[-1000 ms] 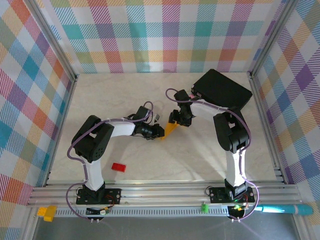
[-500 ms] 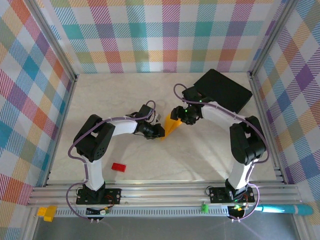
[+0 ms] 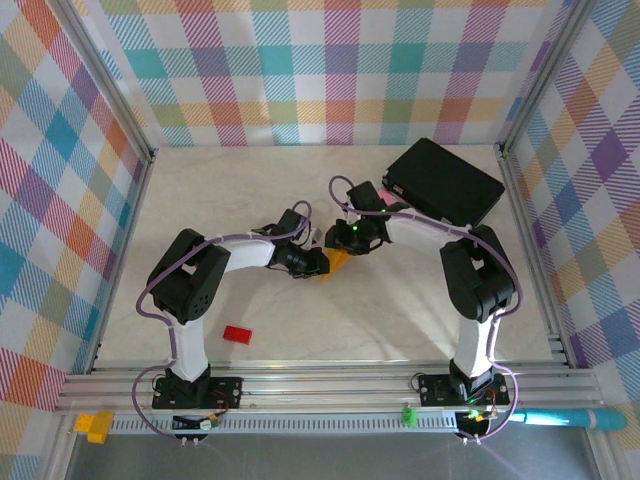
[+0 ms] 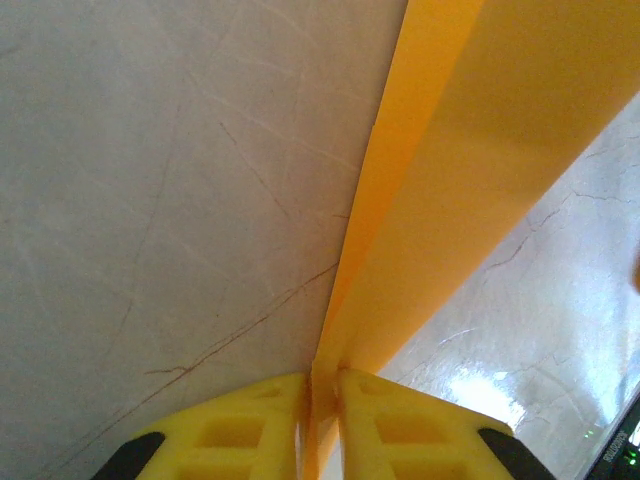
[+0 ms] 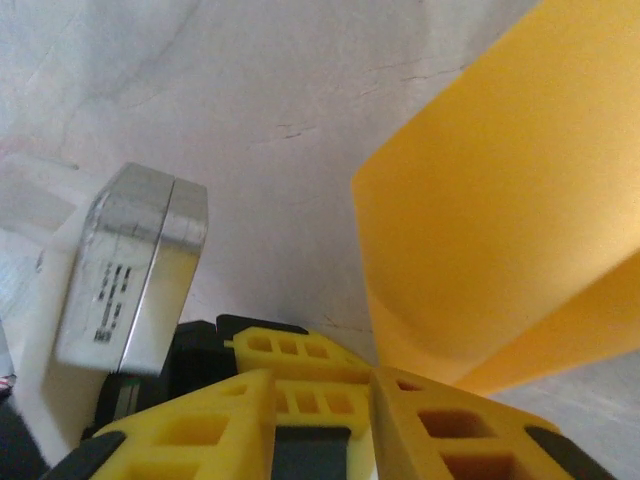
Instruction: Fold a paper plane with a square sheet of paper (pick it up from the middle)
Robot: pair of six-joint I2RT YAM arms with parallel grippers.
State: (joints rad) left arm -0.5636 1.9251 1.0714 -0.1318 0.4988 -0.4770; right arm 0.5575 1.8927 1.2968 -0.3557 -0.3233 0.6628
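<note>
My left gripper (image 4: 321, 395) stays clamped on one edge of the folded orange sheet of paper (image 4: 470, 150), which sits near the middle of the table (image 3: 230, 200). Since a moment ago my right arm has swung leftward, further from the black box (image 3: 445, 180). The right gripper (image 5: 372, 390) has drawn its jaws partway together beside the sheet's curled lower fold. From above, less orange shows between the two grippers than before.

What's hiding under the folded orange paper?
The pale marbled tabletop shows around the folded orange-yellow paper sheet. The patch right beneath it is covered, so I cannot tell what is there.
</note>
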